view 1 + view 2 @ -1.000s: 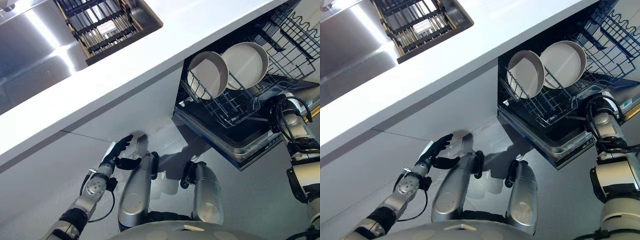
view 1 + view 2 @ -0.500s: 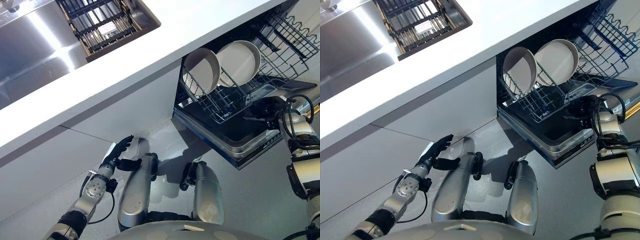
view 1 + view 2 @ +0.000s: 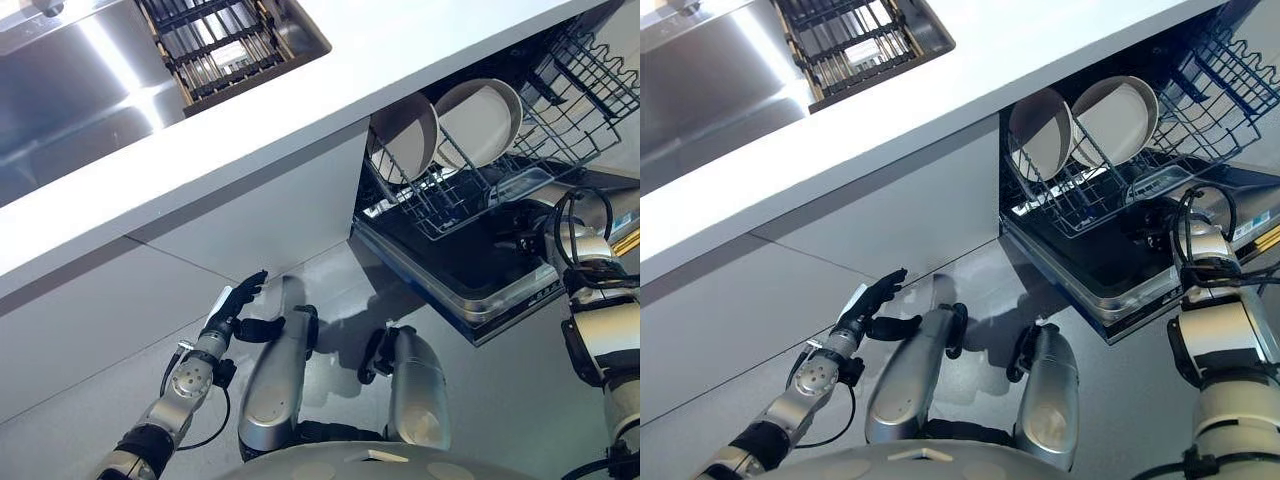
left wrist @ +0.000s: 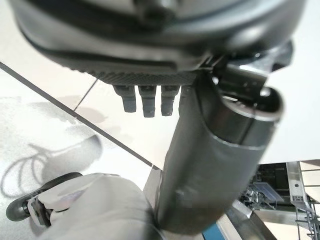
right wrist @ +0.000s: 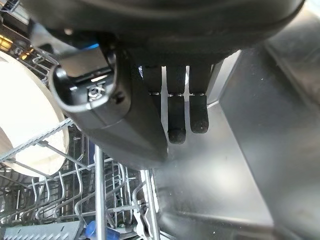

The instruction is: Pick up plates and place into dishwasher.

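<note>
counter (image 3: 330, 70) | 2 plates (image 3: 478, 122) in dishwasher rack (image 3: 470, 190) | right hand (image 3: 527, 238) empty

The white countertop (image 3: 300, 90) runs close to the upper rims of both plates (image 3: 410, 135) in the wire rack (image 3: 470, 185). The rack's far end is cut by the picture's edge. The right hand (image 3: 1170, 215) is hard to see against the dark dishwasher in the eye views. The sink (image 3: 90, 70) is cut at the top edge.
</note>
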